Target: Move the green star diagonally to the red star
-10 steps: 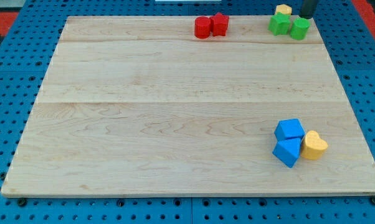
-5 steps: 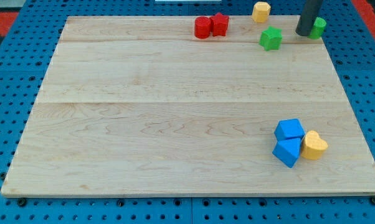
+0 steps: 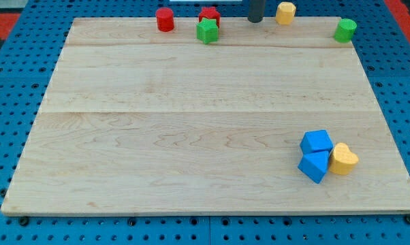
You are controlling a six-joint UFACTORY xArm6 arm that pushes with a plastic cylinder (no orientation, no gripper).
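Observation:
The green star (image 3: 207,31) lies near the board's top edge, touching the red star (image 3: 209,15) just above it. My tip (image 3: 255,20) is at the top edge, to the right of both stars and apart from them, left of a yellow block (image 3: 285,12). A red cylinder (image 3: 165,19) stands further left, apart from the stars.
A green cylinder (image 3: 345,30) stands at the board's top right. Two blue blocks (image 3: 316,141) (image 3: 314,165) and a yellow block (image 3: 343,158) cluster at the lower right. The wooden board (image 3: 191,136) lies on a blue pegboard.
My tip moved left along the top edge. The green star slid left to the red star. The red star and red cylinder shifted left and separated.

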